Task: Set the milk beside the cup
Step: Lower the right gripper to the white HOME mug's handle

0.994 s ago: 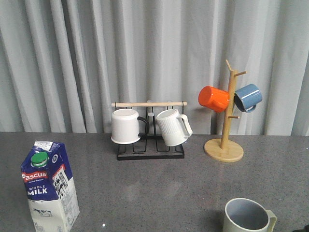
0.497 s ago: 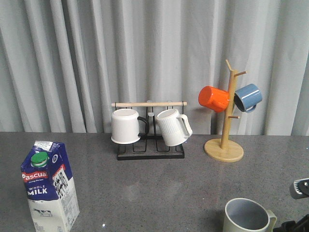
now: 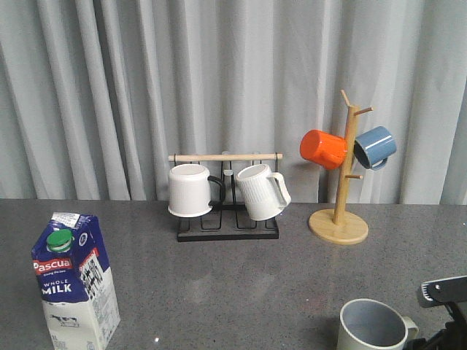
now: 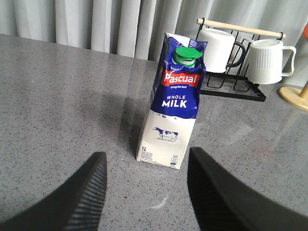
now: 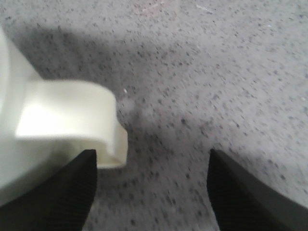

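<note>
Your milk (image 3: 75, 279) stands lower left, cup (image 3: 372, 326) lower right, well apart. Left gripper (image 4: 144, 192) is spread, empty; right gripper (image 5: 151, 190) spread beside the cup's handle (image 5: 72, 122).

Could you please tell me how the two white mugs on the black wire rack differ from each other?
The left mug has a smooth wall, while the right mug is ribbed. The left mug's handle is black; the right mug's handle is white. The left mug hangs roughly level, whereas the right mug tilts. Both are white and sit side by side on the black wire rack under its wooden bar.
</note>
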Robot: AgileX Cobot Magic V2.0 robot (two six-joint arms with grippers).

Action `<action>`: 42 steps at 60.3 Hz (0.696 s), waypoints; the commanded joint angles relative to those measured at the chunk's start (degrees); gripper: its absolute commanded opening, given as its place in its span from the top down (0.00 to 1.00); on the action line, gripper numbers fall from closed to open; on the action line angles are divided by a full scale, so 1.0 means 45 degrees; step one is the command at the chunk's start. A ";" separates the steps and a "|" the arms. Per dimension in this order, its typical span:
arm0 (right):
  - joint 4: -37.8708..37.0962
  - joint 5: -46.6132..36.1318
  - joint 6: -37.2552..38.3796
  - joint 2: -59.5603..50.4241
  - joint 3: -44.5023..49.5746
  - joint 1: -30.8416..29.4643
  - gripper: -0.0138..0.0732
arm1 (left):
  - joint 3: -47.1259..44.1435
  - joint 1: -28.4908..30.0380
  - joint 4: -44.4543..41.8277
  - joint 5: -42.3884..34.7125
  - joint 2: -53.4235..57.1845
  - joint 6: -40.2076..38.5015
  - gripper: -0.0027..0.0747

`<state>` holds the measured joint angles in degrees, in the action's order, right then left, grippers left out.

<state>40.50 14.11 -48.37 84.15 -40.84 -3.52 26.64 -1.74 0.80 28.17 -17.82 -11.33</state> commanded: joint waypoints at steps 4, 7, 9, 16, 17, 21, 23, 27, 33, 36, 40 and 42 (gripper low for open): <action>0.3355 -0.0527 -0.3412 0.0274 -0.0707 -0.0054 0.33 | 0.0434 -0.0009 0.0019 -0.0856 -0.0197 0.0004 0.48; 0.4370 -0.0395 -0.4469 0.0496 -0.0888 -0.0054 0.34 | 0.0434 -0.0009 0.0019 -0.0856 -0.0197 0.0004 0.48; 0.4960 -0.0277 -0.5083 0.0629 -0.0991 -0.0054 0.35 | 0.0434 -0.0009 0.0019 -0.0856 -0.0197 0.0004 0.48; 0.7164 0.0149 -0.7644 0.1055 -0.1323 -0.0054 0.43 | 0.0434 -0.0009 0.0019 -0.0856 -0.0197 0.0004 0.48; 0.7521 0.0173 -0.8085 0.1145 -0.1350 -0.0054 0.46 | 0.0434 -0.0009 0.0019 -0.0856 -0.0197 0.0004 0.48; 0.8570 0.0287 -0.9374 0.1428 -0.1380 -0.0054 0.57 | 0.0385 -0.0009 0.0019 -0.0858 -0.0197 0.0004 0.48; 0.9044 0.0400 -0.9832 0.1530 -0.1380 -0.0054 0.63 | 0.0373 -0.0009 0.0019 -0.0804 -0.0197 0.0004 0.48; 0.9807 0.0939 -1.0580 0.1698 -0.1350 -0.0067 0.75 | 0.0373 -0.0009 0.0019 -0.0655 -0.0197 0.0004 0.48; 1.0184 0.1837 -1.0969 0.1696 -0.1350 -0.0067 0.86 | 0.0373 -0.0009 0.0031 -0.0499 -0.0197 0.0004 0.48; 1.0388 0.2066 -1.0958 0.1553 -0.1378 -0.0067 0.85 | 0.0373 -0.0009 0.0031 -0.0407 -0.0197 0.0004 0.48; 1.0619 0.2101 -1.0929 0.1185 -0.1378 -0.0067 0.85 | 0.0373 -0.0009 0.0031 -0.0368 -0.0197 0.0004 0.48; 1.0678 0.2129 -1.0929 0.1001 -0.1378 -0.0067 0.85 | 0.0373 -0.0009 0.0038 -0.0340 -0.0197 0.0004 0.48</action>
<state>85.59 21.10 -96.83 92.96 -45.35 -3.52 26.64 -1.74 0.80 30.04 -17.82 -11.31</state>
